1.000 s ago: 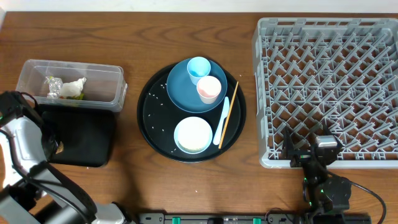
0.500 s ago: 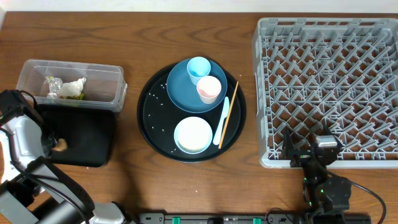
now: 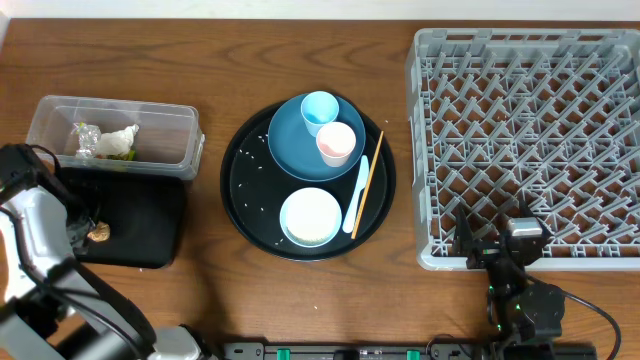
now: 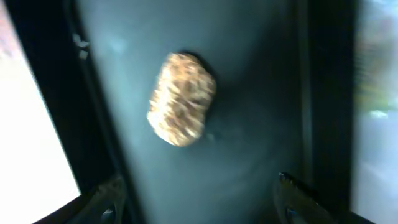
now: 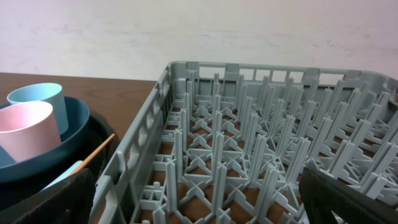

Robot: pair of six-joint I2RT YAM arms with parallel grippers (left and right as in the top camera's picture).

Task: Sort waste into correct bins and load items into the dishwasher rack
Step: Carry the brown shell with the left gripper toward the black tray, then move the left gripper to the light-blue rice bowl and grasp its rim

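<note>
two cups: a light-blue cup, a pink cup; one dark-blue plate; one pale bowl; one white knife; one chopstick; one round black tray; one clear tub; one black rectangular tray; one grey rack; one brown lump; one tissue; one wrapper; scattered rice grains, too small to count

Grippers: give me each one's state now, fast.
Left gripper: open, holding nothing; the brown lump lies loose on the black tray.
Right gripper: open, empty, facing the dishwasher rack.
</note>
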